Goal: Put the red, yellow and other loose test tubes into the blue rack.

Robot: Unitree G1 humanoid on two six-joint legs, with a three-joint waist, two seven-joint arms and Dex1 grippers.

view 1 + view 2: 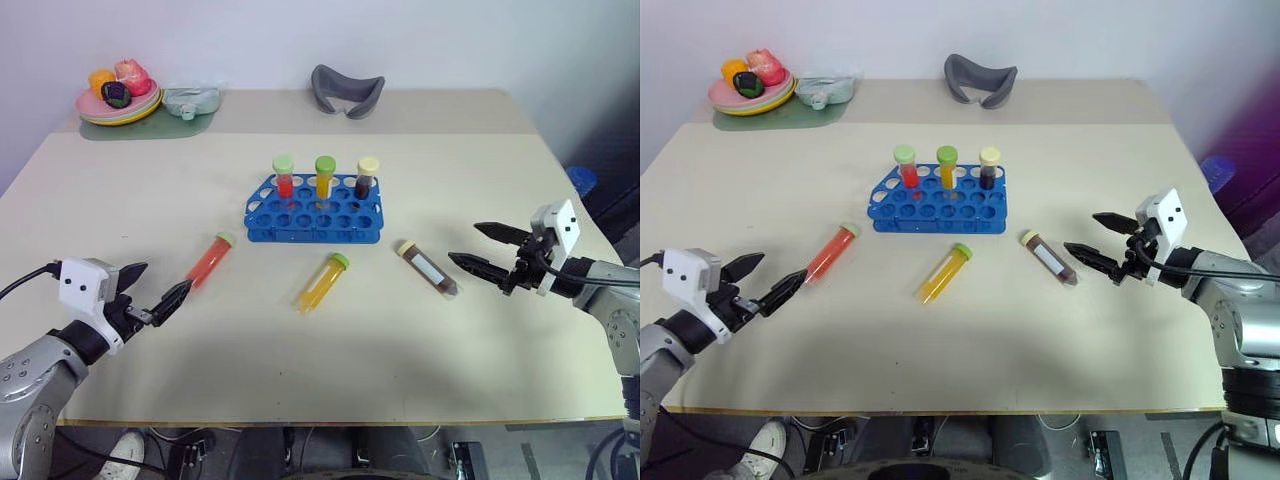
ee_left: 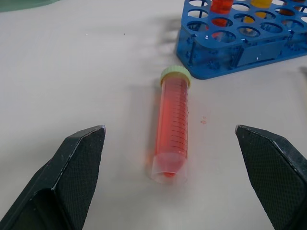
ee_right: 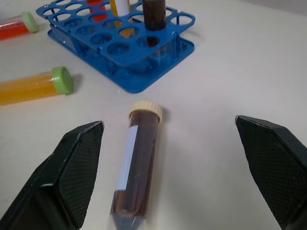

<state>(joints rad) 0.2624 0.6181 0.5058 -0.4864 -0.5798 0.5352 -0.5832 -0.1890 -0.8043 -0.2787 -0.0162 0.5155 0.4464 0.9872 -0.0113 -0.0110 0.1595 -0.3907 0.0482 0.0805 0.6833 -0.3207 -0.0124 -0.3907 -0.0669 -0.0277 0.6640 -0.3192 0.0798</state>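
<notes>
The blue rack (image 1: 313, 212) stands mid-table with three capped tubes upright in its second row from the back: red, yellow and dark. Three loose tubes lie flat in front of it: a red one (image 1: 210, 259) at the left, a yellow one (image 1: 323, 283) in the middle, a dark brown one (image 1: 428, 268) at the right. My left gripper (image 1: 150, 290) is open just short of the red tube's (image 2: 171, 127) bottom end. On the other side, my right gripper (image 1: 490, 250) is open beside the brown tube (image 3: 138, 159), pointing at it, with nothing held.
At the table's back left a plate (image 1: 118, 107) of toy fruit sits on a green mat next to a pale lidded dish (image 1: 190, 100). A grey curved object (image 1: 347, 90) lies at the back middle. A blue object (image 1: 581, 180) is off the table's right edge.
</notes>
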